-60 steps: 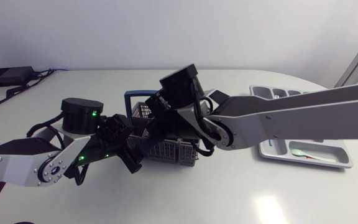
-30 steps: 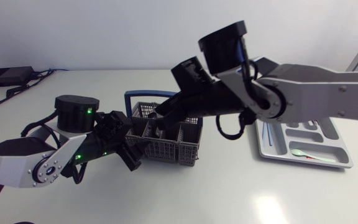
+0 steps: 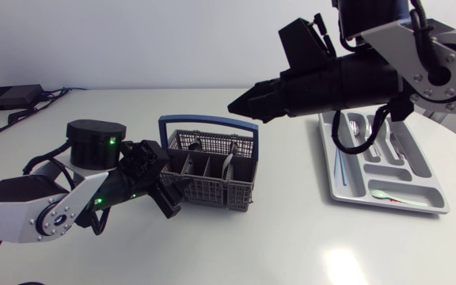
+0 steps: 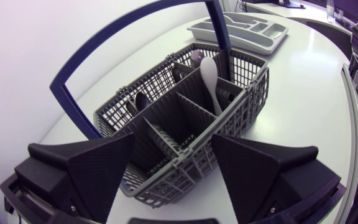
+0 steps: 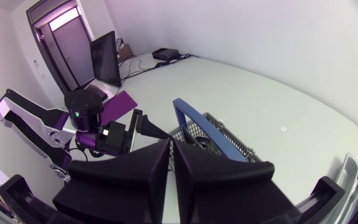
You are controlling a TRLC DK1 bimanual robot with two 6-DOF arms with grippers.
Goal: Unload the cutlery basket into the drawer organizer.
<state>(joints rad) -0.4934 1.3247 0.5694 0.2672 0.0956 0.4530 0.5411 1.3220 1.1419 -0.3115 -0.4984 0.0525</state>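
Observation:
The grey cutlery basket [image 3: 212,174] with a blue handle [image 3: 204,121] stands mid-table. My left gripper [image 3: 163,190] holds its near left corner, one finger on each wall [image 4: 174,162]. Inside the basket [image 4: 185,118] lie a white spoon [image 4: 209,71] and some dark cutlery. My right gripper [image 3: 236,105] hangs high above the basket's right end, shut, with nothing showing between its fingers [image 5: 171,155]. Below it in the right wrist view are the basket [image 5: 222,140] and my left arm [image 5: 98,134]. The grey drawer organizer [image 3: 329,170] lies at the right, holding several pieces and a pale green spoon [image 3: 382,194].
A black box [image 3: 10,96] with cables sits at the table's far left back. The organizer [image 4: 238,25] shows beyond the basket in the left wrist view. Bare white tabletop lies in front of the basket and between basket and organizer.
My right arm has risen out of the basket and swung up and to the right, towards the organizer. The left gripper and the basket have stayed where they were.

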